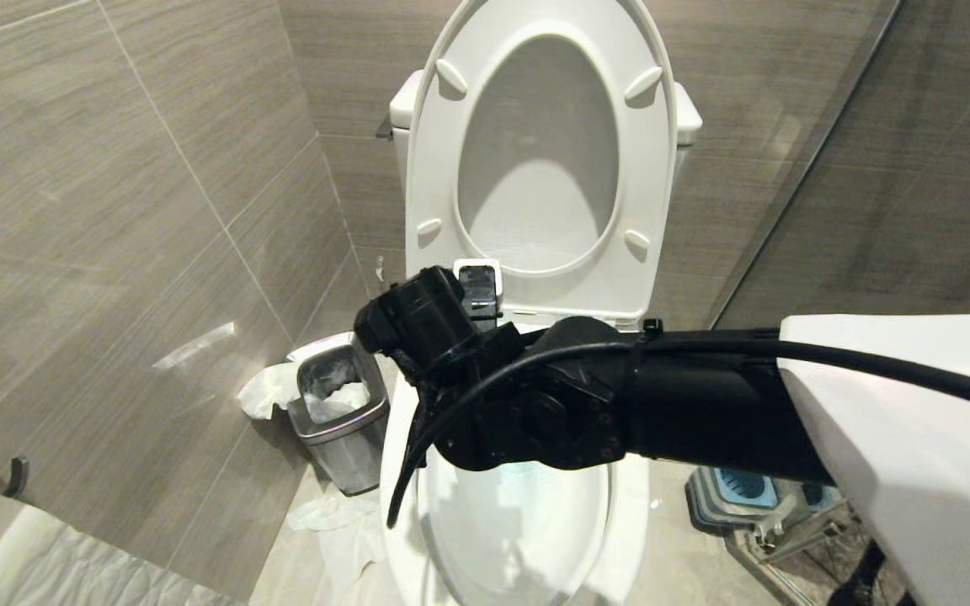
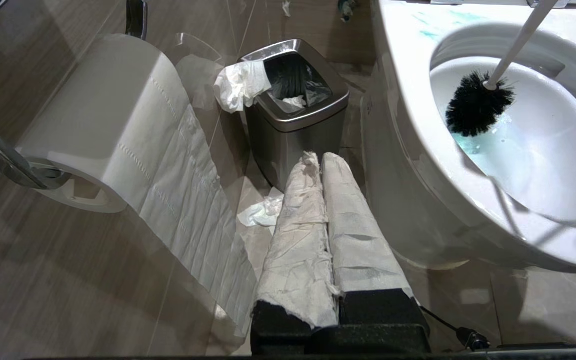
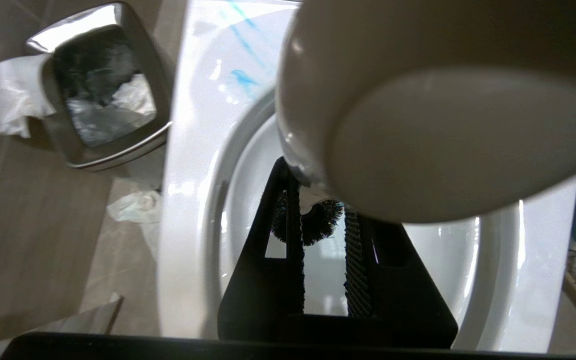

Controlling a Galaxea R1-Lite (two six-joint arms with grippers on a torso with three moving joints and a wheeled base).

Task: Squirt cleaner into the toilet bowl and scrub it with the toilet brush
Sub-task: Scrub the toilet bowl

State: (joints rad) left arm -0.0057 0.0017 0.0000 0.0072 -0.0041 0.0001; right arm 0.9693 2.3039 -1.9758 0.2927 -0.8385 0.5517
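white toilet bowl [image 2: 408, 165], black bristles [image 2: 475, 107], seemingly turquoise cleaner [image 2: 468, 145]

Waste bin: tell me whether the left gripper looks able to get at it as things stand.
Probably yes. The left gripper, shut and paper-wrapped, points at the waste bin, with only tissue on the floor between them.

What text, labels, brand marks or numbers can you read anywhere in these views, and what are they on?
None: no legible word, brand, number or sign in any view.
Toilet bowl: a faint dark mark on the outer wall, too small to read.
Waste bin: plain steel, no label visible.
Toilet brush, held by the right claw: plain handle.
Blue-and-grey holder: no lettering visible.
Toilet paper roll: only embossed lines.
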